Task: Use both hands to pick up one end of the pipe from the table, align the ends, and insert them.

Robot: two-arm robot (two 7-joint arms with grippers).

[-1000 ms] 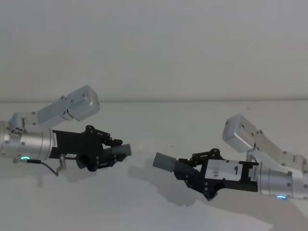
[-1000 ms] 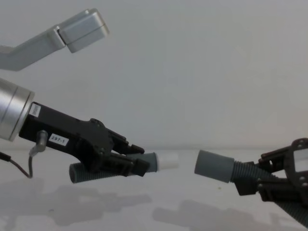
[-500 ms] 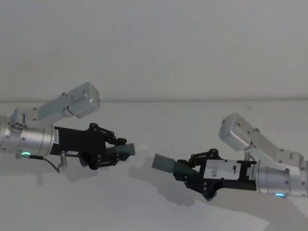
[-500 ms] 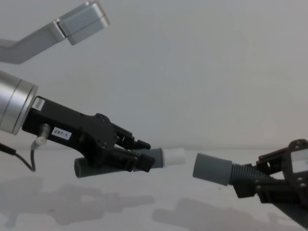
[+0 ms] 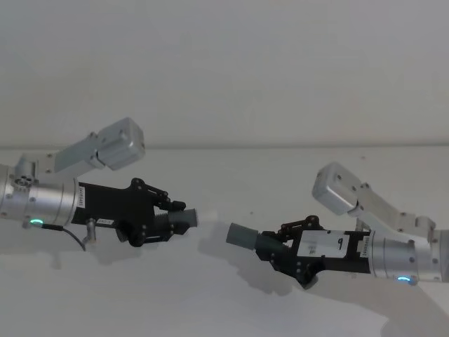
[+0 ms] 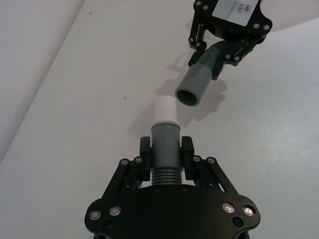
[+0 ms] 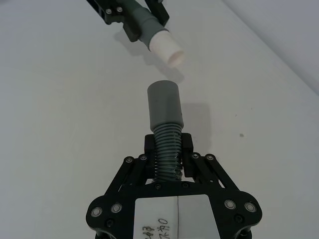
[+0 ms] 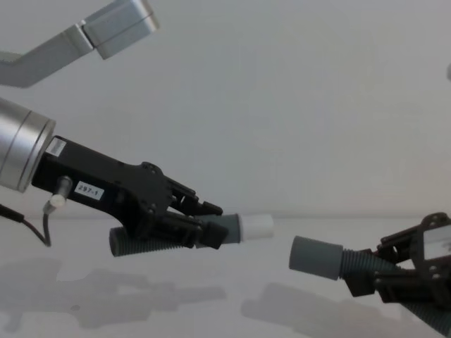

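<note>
Both pipe pieces are held off the table (image 5: 210,302), their ends facing across a short gap. My left gripper (image 5: 168,219) is shut on the ribbed grey piece by its smooth cuff (image 8: 229,230), and the whitish tip (image 8: 257,225) points right. In the left wrist view the fingers (image 6: 144,150) clamp that piece (image 6: 165,149). My right gripper (image 5: 278,247) is shut on the ribs (image 7: 167,149) of the other piece behind its wide socket cuff (image 8: 316,258). The socket's open mouth (image 6: 188,95) sits a little lower than the tip (image 7: 167,50).
A plain white wall (image 5: 224,70) rises behind the table's far edge. Both silver arm links, the left (image 5: 105,149) and the right (image 5: 344,191), angle up above the wrists. Shadows of the arms lie on the white surface.
The left gripper has carried its tip a little right and upward. The right gripper has sunk slightly with the socket, so the two ends now sit at unequal heights.
</note>
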